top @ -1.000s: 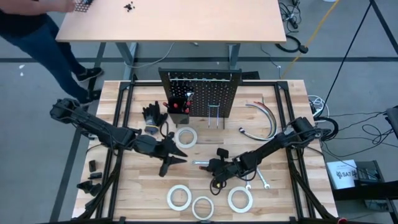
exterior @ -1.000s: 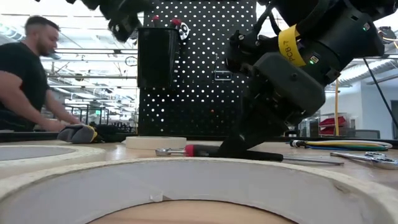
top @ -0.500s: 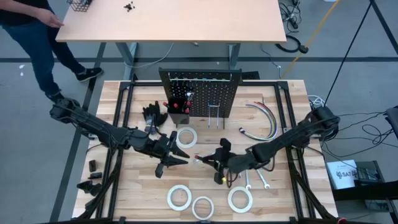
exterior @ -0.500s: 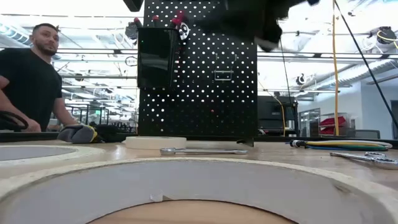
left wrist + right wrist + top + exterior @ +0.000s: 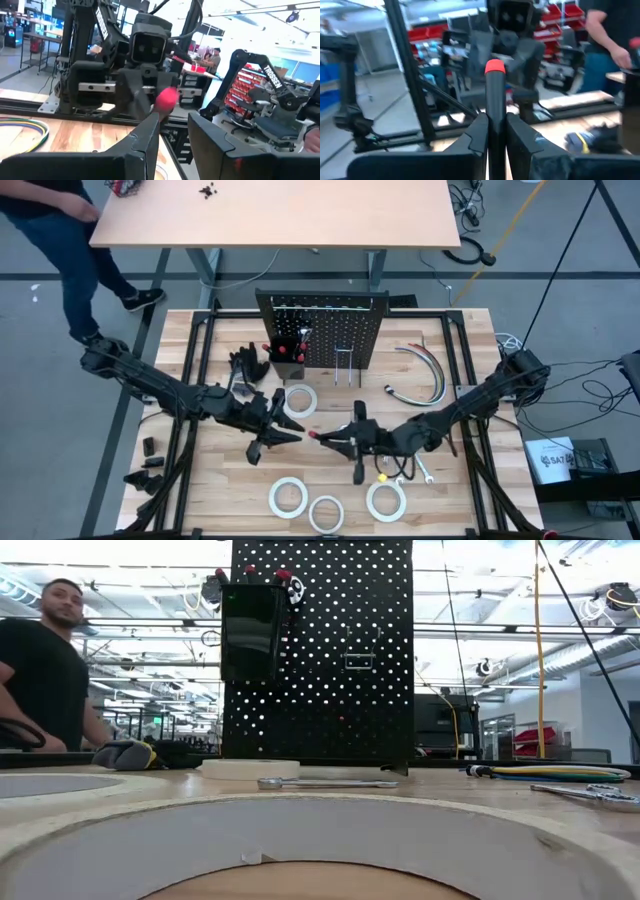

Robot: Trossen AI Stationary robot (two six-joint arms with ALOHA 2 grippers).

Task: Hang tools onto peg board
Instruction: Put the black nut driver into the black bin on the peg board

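The black peg board (image 5: 322,330) stands upright at the table's far middle, with a small black bin (image 5: 253,632) on it. My right gripper (image 5: 338,440) hovers mid-table, shut on a black-handled screwdriver (image 5: 495,95) with a red end cap (image 5: 313,435). My left gripper (image 5: 284,432) faces it, open; its fingertips stand just short of the red cap (image 5: 165,98) and touch nothing. White tape rolls (image 5: 298,400) (image 5: 288,496) (image 5: 385,501) lie flat on the table. A silver wrench (image 5: 325,783) lies flat in front of the board. My right gripper pinches the screwdriver's black handle (image 5: 495,117) between its two fingers. The fingers come level from the table's right and lie along the handle. The screwdriver is lifted clear of the table, about level, with its red end (image 5: 494,66) sticking out ahead toward my left gripper.
Black gloves (image 5: 245,365) lie left of the board, curved hoses (image 5: 425,370) right of it. Small wrenches (image 5: 420,468) lie near the right arm. A person (image 5: 45,670) stands beyond the table's far left corner, by a second table (image 5: 270,210).
My right gripper has risen from the tabletop and tipped from pointing down to level, carrying the screwdriver off the table and out of the low view. The silver wrench stays where it was. My left gripper has also tipped up, out of the low view.
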